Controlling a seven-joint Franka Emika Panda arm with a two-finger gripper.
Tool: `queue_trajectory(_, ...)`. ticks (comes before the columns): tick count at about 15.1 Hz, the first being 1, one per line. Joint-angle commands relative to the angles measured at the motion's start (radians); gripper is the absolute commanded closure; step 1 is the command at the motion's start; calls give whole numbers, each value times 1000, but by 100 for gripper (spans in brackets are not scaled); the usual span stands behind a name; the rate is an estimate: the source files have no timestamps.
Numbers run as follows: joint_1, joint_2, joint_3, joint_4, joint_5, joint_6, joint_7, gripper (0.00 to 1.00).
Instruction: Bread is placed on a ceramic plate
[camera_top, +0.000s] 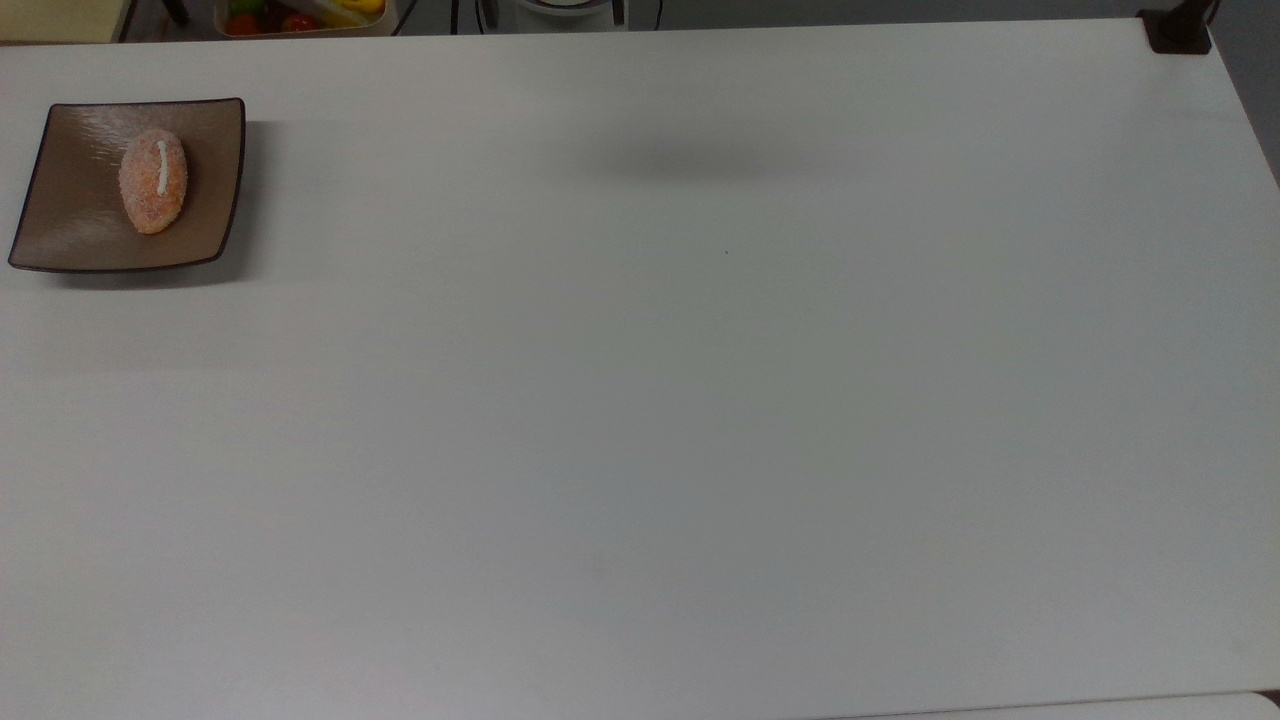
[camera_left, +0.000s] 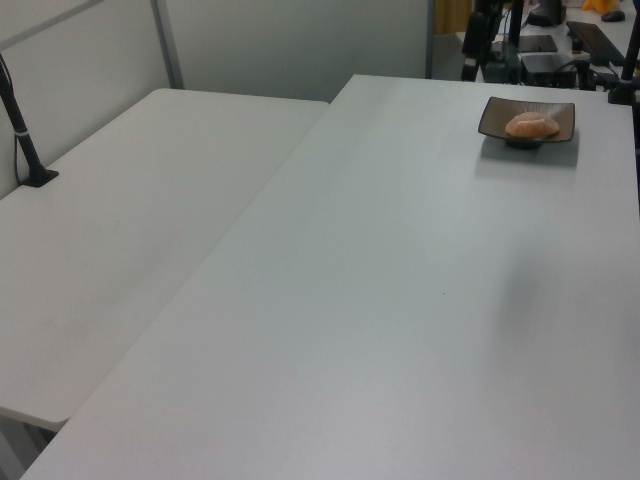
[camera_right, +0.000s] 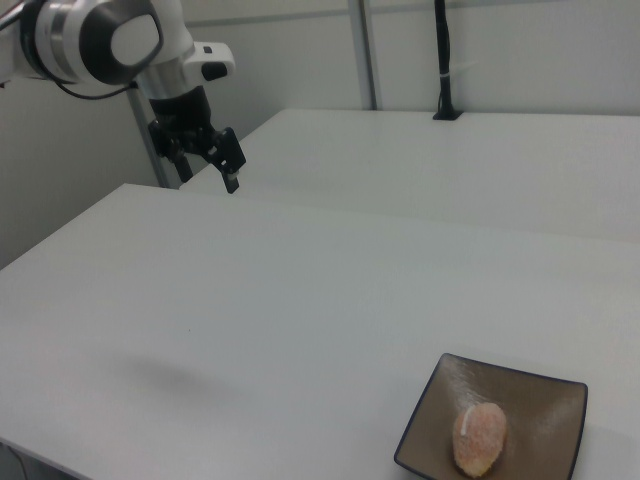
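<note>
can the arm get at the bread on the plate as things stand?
Probably yes. The bread lies exposed on top of the ceramic plate, nothing over it, and the table between it and the tool is bare. The tool hangs raised far across the table.

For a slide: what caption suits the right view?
Speckled orange-tan bread on square brown plate; gripper hangs far off.

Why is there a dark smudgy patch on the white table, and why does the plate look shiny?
Top view: the soft grey patch is a shadow on the table; pale glare streaks cross the ceramic plate beside the bread. Right view: the end effector hangs above the table, probably casting that shadow.
</note>
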Motion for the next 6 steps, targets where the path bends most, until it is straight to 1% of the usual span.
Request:
queue_trajectory(1,15,7,-29,-22,5,46,-81,0)
queue_trajectory(6,17,10,-27,-21,5,40,-78,0)
